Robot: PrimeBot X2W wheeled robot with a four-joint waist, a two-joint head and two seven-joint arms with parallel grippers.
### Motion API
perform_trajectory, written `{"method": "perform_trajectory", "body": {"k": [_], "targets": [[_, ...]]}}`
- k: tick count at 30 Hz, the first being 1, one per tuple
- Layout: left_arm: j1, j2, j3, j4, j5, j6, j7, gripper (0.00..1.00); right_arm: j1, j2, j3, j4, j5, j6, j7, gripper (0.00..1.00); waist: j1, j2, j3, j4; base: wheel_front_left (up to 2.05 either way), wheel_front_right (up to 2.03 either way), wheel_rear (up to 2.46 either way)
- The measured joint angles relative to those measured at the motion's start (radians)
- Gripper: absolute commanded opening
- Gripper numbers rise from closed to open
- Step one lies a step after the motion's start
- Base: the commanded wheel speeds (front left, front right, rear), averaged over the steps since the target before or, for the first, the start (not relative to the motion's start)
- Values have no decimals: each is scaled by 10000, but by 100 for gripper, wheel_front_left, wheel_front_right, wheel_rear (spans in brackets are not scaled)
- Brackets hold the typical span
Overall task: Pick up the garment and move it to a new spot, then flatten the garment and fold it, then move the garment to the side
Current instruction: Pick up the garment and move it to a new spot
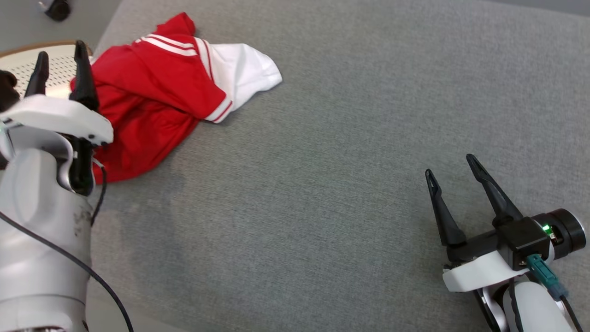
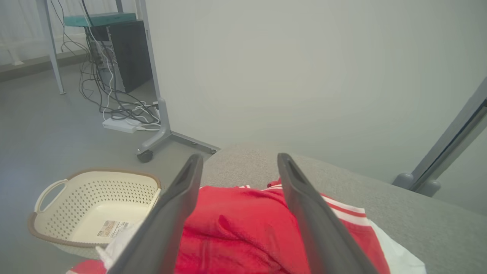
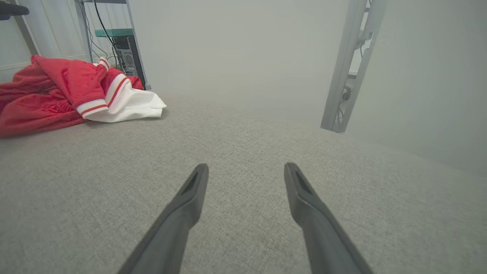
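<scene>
Red-and-white garment [image 1: 152, 99] lies crumpled just beside the spread left claw [image 1: 61, 50].

The grey table [image 1: 322, 184] lay open across its middle and right, leaving wide passage around the right end effector [image 1: 450, 165]. At the far left corner the crumpled garment [image 1: 152, 101] took up the room beneath the left end effector [image 1: 61, 50]. A basket [image 2: 114, 172] stood past the edge, seemingly on the floor.
</scene>
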Motion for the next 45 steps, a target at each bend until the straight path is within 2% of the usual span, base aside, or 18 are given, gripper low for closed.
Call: {"method": "perform_trajectory", "body": {"k": [6,12,17,23,24,25,26,27,29,36,45], "targets": [[-1167,460,13,1312,-439,-257,616,100,-272,-92,59,-142,-4,0,2,100,0,0,637,-418,0,0,0],[-1722,497,-385,2410,-849,-376,2034,100,-472,-88,48,-257,2,0,0,100,0,0,1095,-760,0,0,0],[-1699,447,-1381,2332,-1310,-387,3039,100,-581,4,-94,-412,29,0,-2,100,0,0,1302,-941,0,0,0],[-1406,754,-2234,2194,-1860,-416,4027,100,-666,81,-117,-499,102,0,-2,100,0,0,1408,-1046,0,0,0],[-1372,786,-2372,2125,-1935,-414,4121,84,-672,88,-115,-499,104,0,-2,100,0,0,1408,-1060,0,0,0],[-1315,825,-2487,2040,-2033,-414,4161,21,-677,98,-105,-499,107,0,-2,100,0,0,1404,-1073,0,0,0],[-1259,871,-2592,1925,-2119,-414,4140,21,-680,104,-102,-495,111,0,-2,100,0,0,1396,-1086,0,0,0],[-1189,924,-2698,1837,-2194,-414,4065,0,-686,115,-96,-485,115,0,-2,100,0,0,1384,-1099,0,0,0],[-1104,993,-2811,1768,-2197,-414,3946,0,-693,123,-90,-466,119,0,-2,100,0,0,1367,-1114,0,0,0],[-894,1461,-2905,1505,-2188,-422,2274,0,-705,151,-58,-349,205,0,0,100,0,0,1067,-1235,0,0,0],[-904,1870,-2723,756,-2096,-305,564,0,-573,188,2,-221,468,0,0,100,0,0,158,-1426,0,0,0]]}}
